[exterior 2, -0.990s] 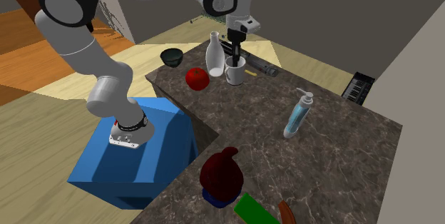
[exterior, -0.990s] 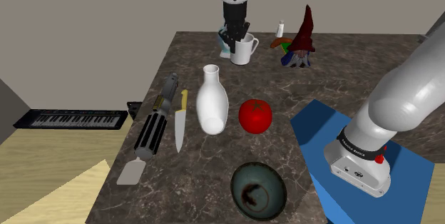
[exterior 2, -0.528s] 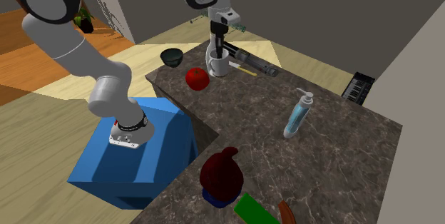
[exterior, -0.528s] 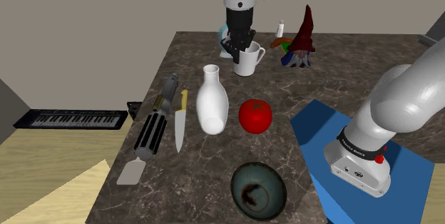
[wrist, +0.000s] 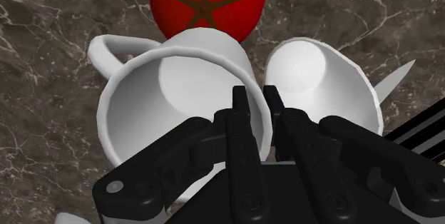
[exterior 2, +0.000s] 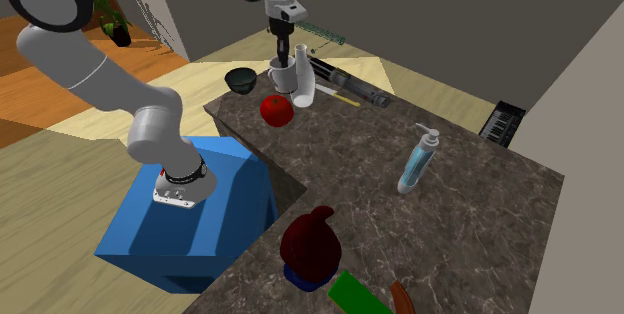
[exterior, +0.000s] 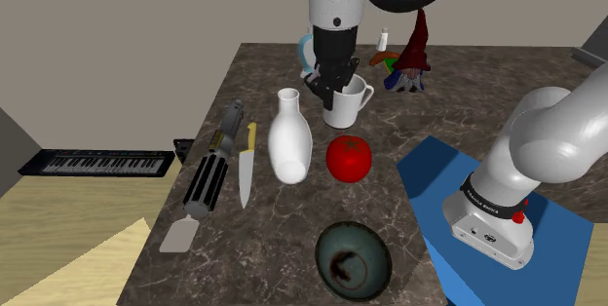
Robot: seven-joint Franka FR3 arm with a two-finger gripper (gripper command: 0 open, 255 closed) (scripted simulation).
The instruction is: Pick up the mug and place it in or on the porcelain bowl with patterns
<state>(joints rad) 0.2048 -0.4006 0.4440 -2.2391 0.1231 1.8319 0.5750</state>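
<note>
Hanging from the claw (wrist: 257,100) by one side of its rim, the white mug (exterior: 348,105) is clear of the stone table (exterior: 261,70) and tipped a little. It sits over the gap between the white vase (exterior: 289,136) and the tomato (exterior: 348,158). The two black fingers are almost closed, one inside the cup and one outside. They pinch the wall on the side away from the handle. That hold leaves the base free, which I judge suits lowering it into something.

The wrist view looks straight down into the mug, and it is empty. The vase's open mouth stands just beside it, with nothing to be seen inside.

The bowl (exterior: 353,260) is dark green with a mottled pattern. It rests near the table edge by the blue stand (exterior: 438,172), past the tomato and well apart from the mug. Nothing lies in it (the dark blotch at the bottom looks like glaze, not contents). With the tomato between mug and bowl, the carry probably needs to keep its height.
</note>
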